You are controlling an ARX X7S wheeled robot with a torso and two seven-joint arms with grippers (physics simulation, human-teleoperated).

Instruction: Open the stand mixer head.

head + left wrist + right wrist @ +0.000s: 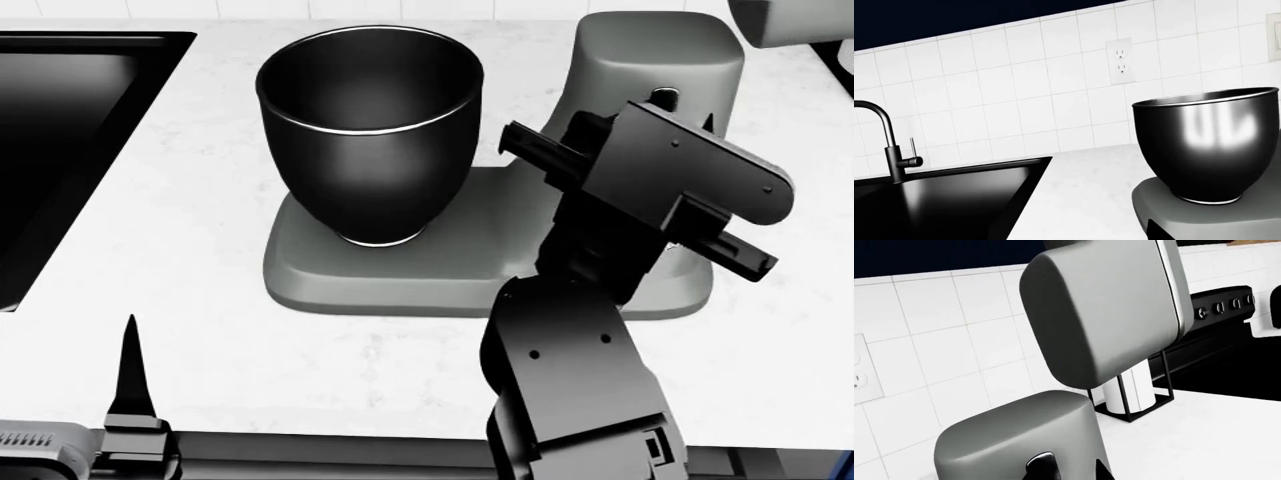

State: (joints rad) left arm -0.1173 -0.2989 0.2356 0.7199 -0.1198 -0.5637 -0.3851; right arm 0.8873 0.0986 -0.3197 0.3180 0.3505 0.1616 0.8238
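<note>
The stand mixer head [1107, 310] is a bulky matte-grey block tilted up high above the grey column [1014, 440]. One corner of it shows in the head view [787, 20]. No whisk is visible. The dark glossy bowl [370, 120] stands uncovered on the grey base [467, 270] and also shows in the left wrist view [1207, 145]. My right gripper [638, 190] is open and holds nothing, close in front of the column [661, 60] by its chrome dial [1041, 462]. My left gripper [131, 400] is low at the counter's front edge, open and empty.
A black sink [67, 120] with a black faucet [887, 140] lies left of the mixer. The tiled wall carries an outlet [1121, 60]. A paper towel holder [1134, 390] and a black stove [1227, 305] stand beyond the mixer.
</note>
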